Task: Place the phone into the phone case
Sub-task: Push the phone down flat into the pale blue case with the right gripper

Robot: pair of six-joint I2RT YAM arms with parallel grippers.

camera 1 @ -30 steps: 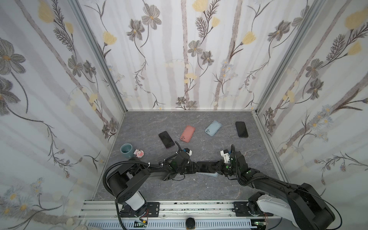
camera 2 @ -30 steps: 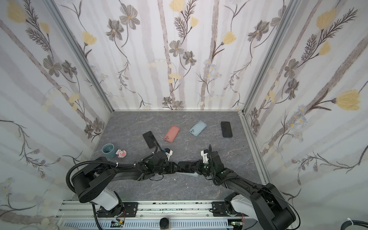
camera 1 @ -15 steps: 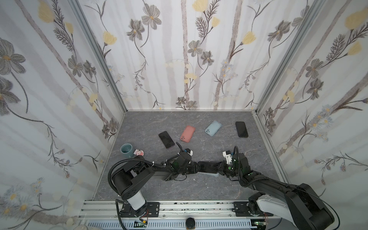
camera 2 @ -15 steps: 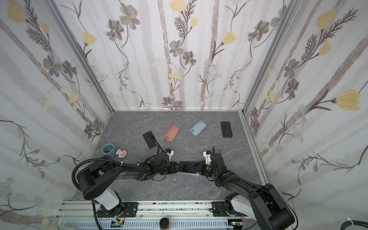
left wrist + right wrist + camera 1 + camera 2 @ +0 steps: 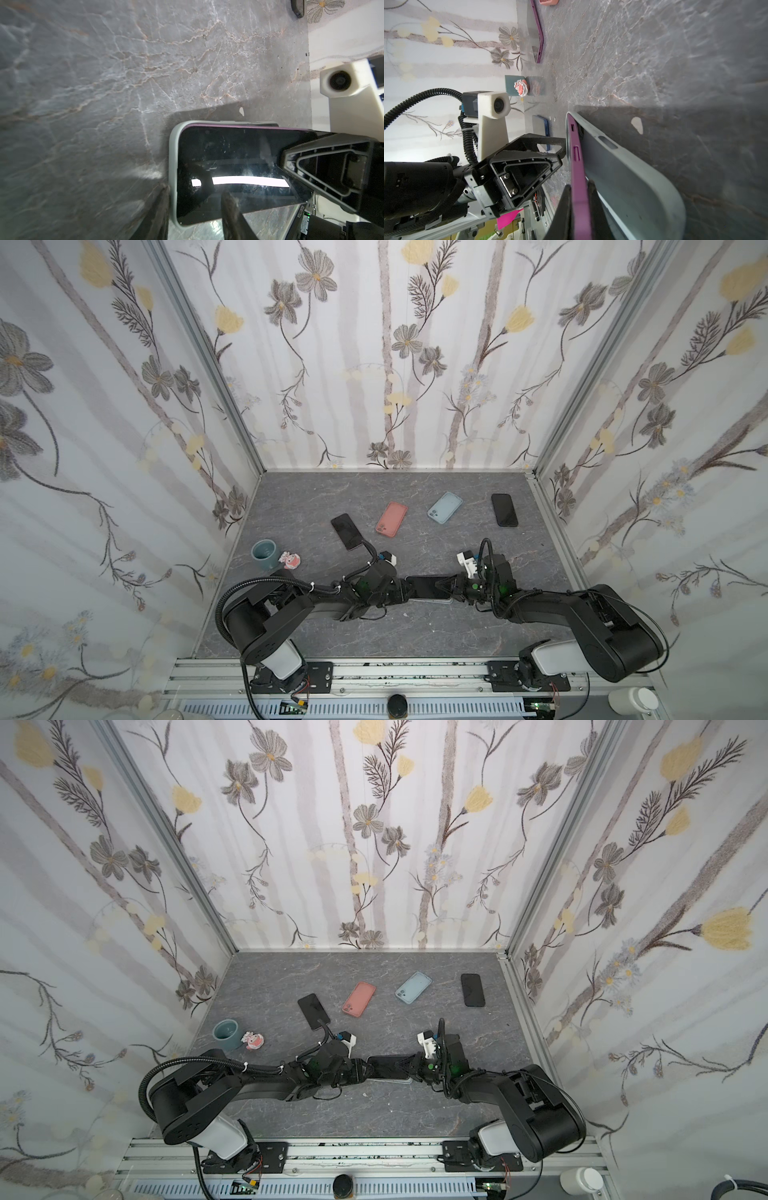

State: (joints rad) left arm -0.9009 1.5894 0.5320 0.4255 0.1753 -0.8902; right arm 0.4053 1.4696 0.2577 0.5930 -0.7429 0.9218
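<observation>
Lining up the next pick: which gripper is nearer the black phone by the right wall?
Right. The right gripper, clamping the purple-edged phone, is nearer the front and slightly left of the black phone; the left gripper, at the clamped phone's other end, is farther left.

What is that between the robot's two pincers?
A dark phone, one end sitting in a pale grey case, spans from left pincer to right pincer in both top views.

On the worktop [image 5: 415,639]: four phones, namely left black phone [image 5: 348,531], right black phone [image 5: 504,509], centre phone [image 5: 426,587], blue-edged phone under the left arm. Three cases: pink case [image 5: 391,519], blue case [image 5: 445,507], grey case [image 5: 172,166]. One cup [image 5: 263,554], one figurine [image 5: 290,560].
</observation>
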